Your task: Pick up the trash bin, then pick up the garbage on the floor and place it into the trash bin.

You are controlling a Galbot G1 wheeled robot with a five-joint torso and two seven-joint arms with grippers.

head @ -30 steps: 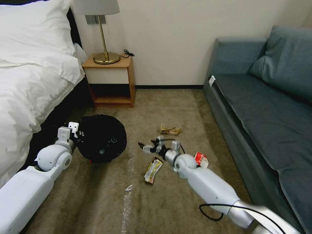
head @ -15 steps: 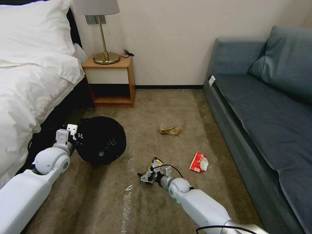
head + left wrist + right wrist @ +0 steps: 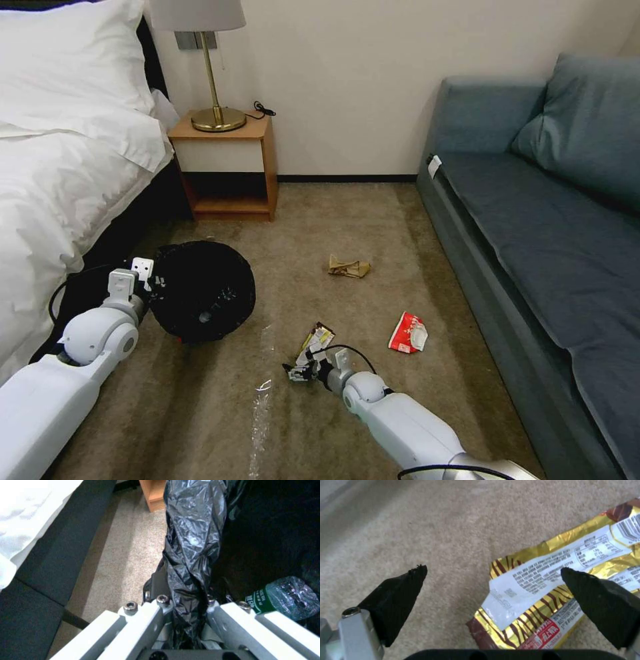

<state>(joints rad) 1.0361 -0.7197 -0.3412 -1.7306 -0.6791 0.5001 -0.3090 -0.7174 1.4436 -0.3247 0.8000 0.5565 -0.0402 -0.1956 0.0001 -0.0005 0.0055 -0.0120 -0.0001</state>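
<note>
Holding the trash bin [image 3: 200, 290] at about nine o'clock on the carpet, the left tool [image 3: 141, 279] is clamped on its black liner rim; a clear bottle [image 3: 283, 600] already lies inside. Near six o'clock, the right tool [image 3: 298, 371] hovers with its jaws spread wide over the near end of the gold snack wrapper [image 3: 315, 341]. The wrapper lies flat, its long axis running from seven toward one o'clock. Closing here risks pinching carpet, since the foil sits flush and could slide away.

White rounded arms, black cable, black wedge fingers [image 3: 396, 600]
</note>
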